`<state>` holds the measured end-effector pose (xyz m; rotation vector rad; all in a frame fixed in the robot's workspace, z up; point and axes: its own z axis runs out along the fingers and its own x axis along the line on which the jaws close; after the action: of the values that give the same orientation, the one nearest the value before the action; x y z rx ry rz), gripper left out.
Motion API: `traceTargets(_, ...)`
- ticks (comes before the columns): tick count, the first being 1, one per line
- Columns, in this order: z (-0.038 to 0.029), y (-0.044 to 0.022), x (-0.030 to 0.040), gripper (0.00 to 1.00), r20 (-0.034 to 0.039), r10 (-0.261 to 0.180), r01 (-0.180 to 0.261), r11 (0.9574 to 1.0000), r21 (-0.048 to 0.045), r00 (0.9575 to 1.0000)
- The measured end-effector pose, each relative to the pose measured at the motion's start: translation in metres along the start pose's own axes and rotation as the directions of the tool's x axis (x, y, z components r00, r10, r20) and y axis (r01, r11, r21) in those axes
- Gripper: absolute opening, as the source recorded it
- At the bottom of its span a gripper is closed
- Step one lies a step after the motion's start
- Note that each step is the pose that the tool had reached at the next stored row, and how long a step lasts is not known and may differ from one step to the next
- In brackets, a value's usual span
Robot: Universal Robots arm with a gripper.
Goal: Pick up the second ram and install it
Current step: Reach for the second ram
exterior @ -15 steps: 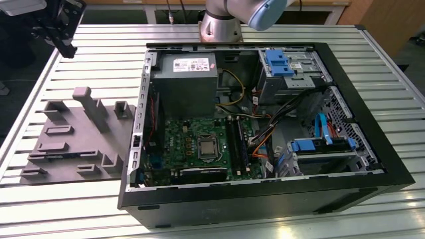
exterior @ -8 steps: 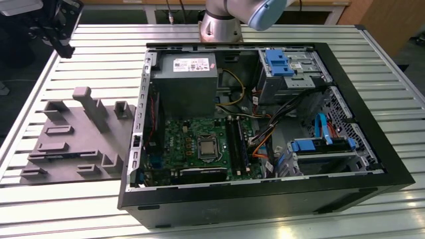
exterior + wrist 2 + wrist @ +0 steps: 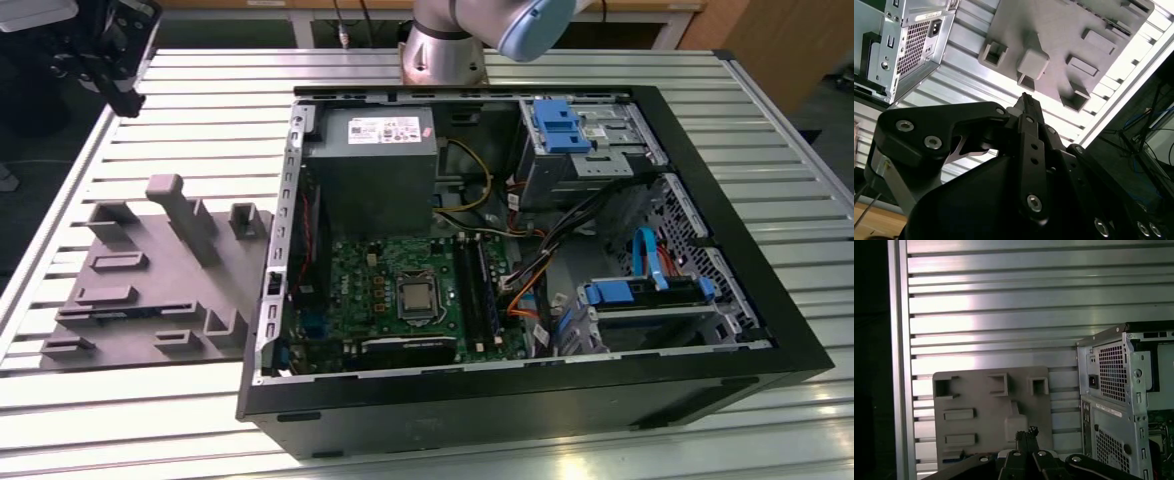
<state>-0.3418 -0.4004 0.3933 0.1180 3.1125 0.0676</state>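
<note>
1. I had the gripper high over the slatted metal table, and its tip sat above the grey holder in both wrist views.
2. The fingers were drawn together. I saw no gap between them and nothing clamped there.
3. The grey holder lay flat on the table, on the exterior view's left of the open computer case, just beside it.
4. I could not be sure of the second ram. My best sight of it was a thin dark strip lying along a long groove in the nearer part of the holder, well apart from the gripper.
5. The case lay on its side with the green motherboard facing up.
6. The long black memory slots ran beside the processor socket. I could not tell whether any slot was filled.
7. A grey power supply sat at the far end of the case, with its vented back showing in the first wrist view.
8. The arm's base stood at the far edge of the table, behind the case.
</note>
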Motion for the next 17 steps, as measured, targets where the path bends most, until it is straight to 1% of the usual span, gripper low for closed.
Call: traceTargets(17,-0.0002,-0.0016,0.0084,0.11,0.0001,0.0,0.0,1.0,0.0,1.0)
